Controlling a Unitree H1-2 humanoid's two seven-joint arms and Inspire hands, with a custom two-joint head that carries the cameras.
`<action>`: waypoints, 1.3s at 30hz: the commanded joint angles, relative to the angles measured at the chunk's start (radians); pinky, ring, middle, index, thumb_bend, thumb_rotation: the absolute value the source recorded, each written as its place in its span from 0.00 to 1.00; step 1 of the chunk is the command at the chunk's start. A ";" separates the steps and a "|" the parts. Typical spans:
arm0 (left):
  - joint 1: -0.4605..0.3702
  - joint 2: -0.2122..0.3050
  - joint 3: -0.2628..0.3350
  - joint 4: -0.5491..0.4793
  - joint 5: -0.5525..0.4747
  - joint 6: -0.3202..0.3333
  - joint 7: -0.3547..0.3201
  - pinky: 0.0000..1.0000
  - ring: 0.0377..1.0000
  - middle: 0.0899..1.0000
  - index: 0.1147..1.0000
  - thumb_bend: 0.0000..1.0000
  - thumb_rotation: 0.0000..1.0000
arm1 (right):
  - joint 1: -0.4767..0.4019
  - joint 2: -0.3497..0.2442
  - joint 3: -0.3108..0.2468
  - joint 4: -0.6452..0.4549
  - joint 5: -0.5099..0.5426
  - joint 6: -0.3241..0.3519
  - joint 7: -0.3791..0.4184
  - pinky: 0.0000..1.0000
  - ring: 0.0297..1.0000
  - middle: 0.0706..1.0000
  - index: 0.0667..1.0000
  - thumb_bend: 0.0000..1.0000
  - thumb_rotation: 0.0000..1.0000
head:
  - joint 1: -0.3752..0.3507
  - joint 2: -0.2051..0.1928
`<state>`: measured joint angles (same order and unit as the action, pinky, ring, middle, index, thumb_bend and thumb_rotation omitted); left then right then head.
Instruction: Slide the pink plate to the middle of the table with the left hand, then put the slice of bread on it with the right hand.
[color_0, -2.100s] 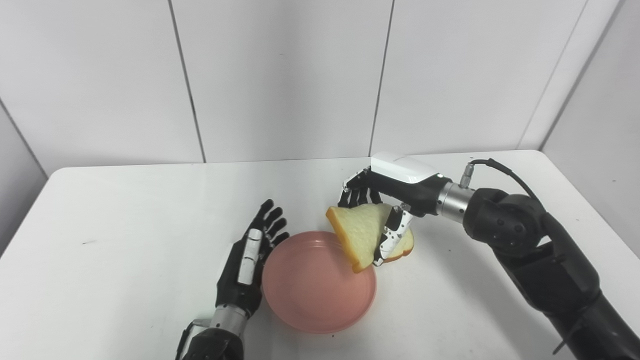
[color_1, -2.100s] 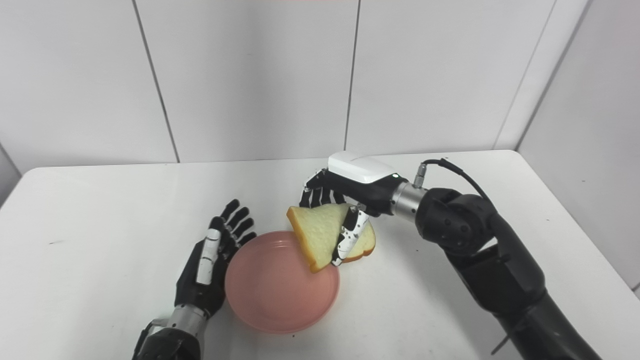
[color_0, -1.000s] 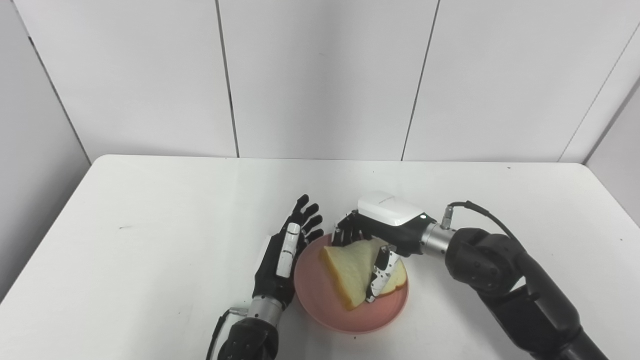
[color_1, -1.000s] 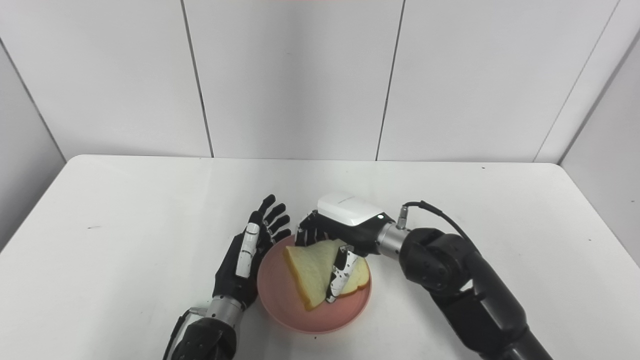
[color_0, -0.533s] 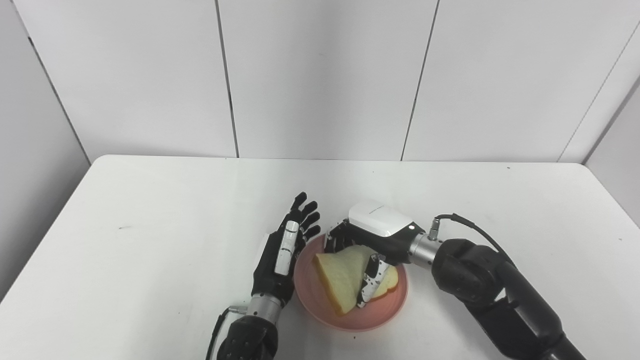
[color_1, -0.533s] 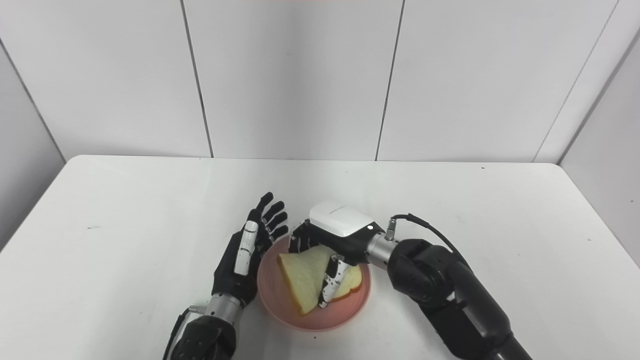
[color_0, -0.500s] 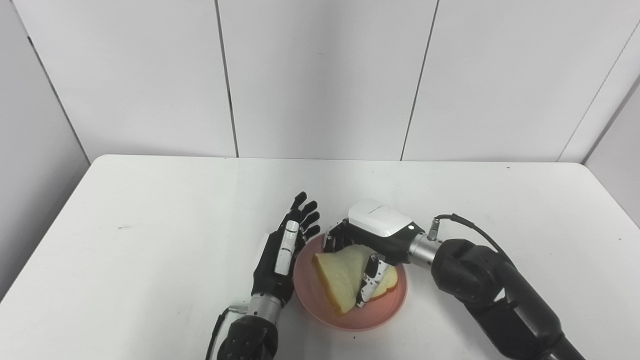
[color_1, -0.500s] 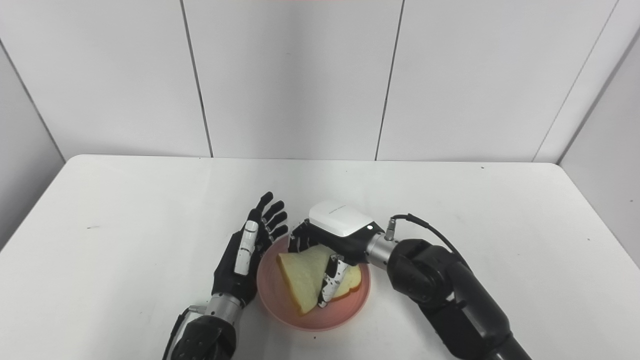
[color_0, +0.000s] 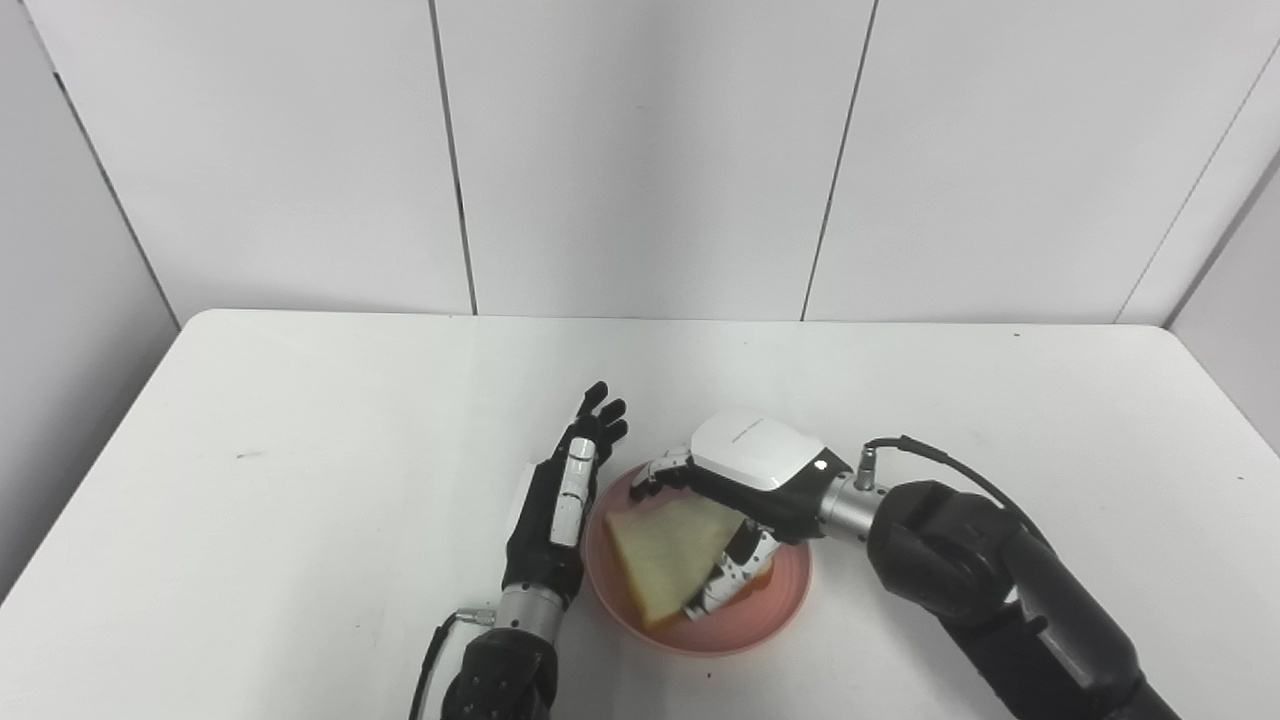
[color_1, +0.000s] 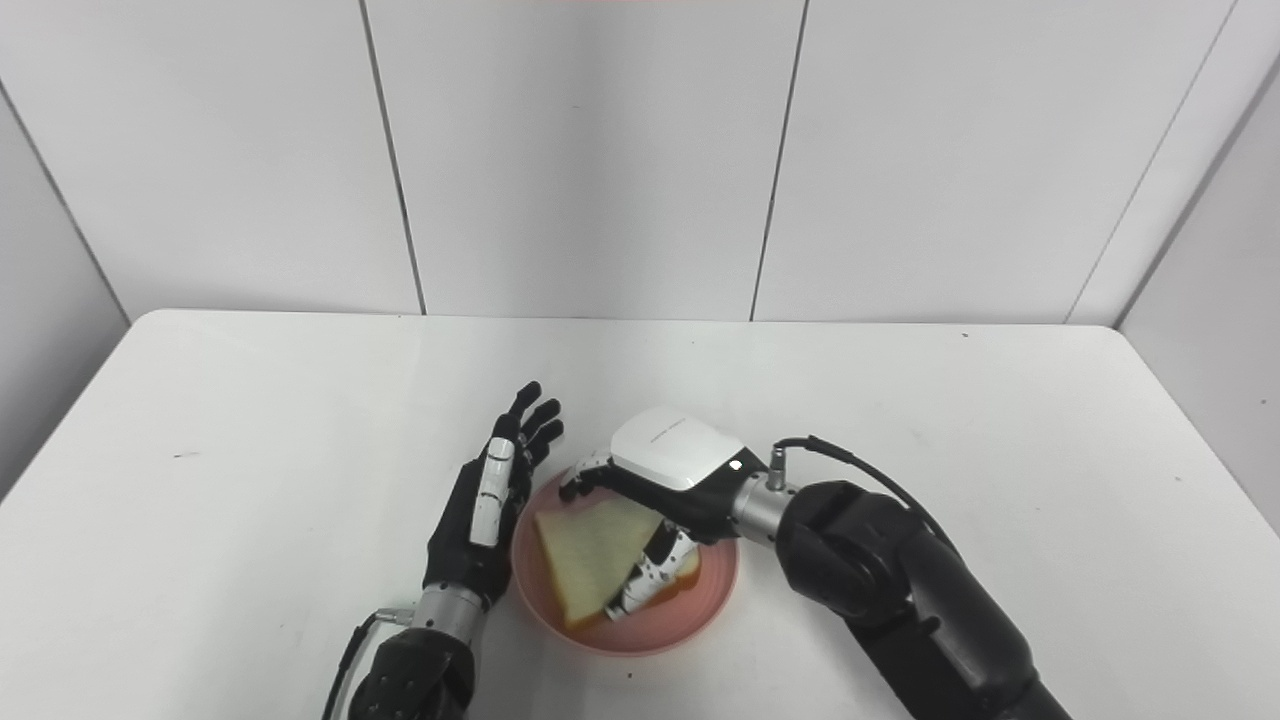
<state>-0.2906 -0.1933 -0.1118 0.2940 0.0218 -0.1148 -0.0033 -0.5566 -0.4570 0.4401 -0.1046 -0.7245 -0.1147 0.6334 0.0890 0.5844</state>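
Table (color_0: 300, 420): white, rounded corners, set against pale wall panels (color_0: 640, 150); bears all items below. Right arm (color_0: 1000, 590): black, enters from the lower right, a cable looping at the wrist. Pink plate (color_0: 780, 610): shallow, round, standing near the middle of the table toward its near edge; judged stiff and smooth-bottomed, likely to skate if nudged at the rim. Right hand (color_0: 745, 490): white-backed, palm down over the plate, thumb over the bread by its near edge and fingers (color_0: 655, 470) spread beyond the far edge; opening, having let go of the slice on the plate. Left hand (color_0: 560, 510): black, standing edge-on just beside the plate's left rim, fingers straight and together, holding nothing; whether it touches the rim cannot be told. Slice of bread (color_0: 665, 545): pale crumb, tan crust, lying flat inside the plate; judged light, soft and compressible, prone to dent or tear under a hard pinch, so best taken by opposite crust edges with gentle pressure. Withdrawing the right hand judged the remaining step; the risk is the slice clinging to the thumb as the hand opens.
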 joint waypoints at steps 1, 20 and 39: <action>-0.009 -0.001 -0.004 -0.006 0.007 -0.046 0.004 0.95 0.92 0.92 0.92 0.72 1.00 | -0.044 -0.018 -0.024 -0.052 0.011 0.036 0.036 0.71 0.76 0.78 0.77 0.92 0.59 | 0.001 0.002; -0.008 -0.001 0.010 -0.003 -0.006 -0.060 0.003 0.93 0.93 0.93 0.92 0.71 1.00 | -0.028 -0.051 -0.145 -0.147 0.081 0.118 0.117 0.85 0.87 0.87 0.84 0.92 0.50 | -0.004 0.008; 0.003 0.017 0.014 -0.033 -0.022 -0.039 -0.021 0.97 0.95 0.95 0.93 0.70 1.00 | 0.226 0.174 -0.418 -0.051 0.377 0.117 -0.300 0.87 0.95 0.98 1.00 0.55 0.97 | -0.014 0.010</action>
<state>-0.2876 -0.1842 -0.0997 0.2854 0.0138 -0.1413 -0.0119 -0.2974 -0.2941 0.0449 -0.1397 -0.3827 0.0116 0.3844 0.0752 0.5952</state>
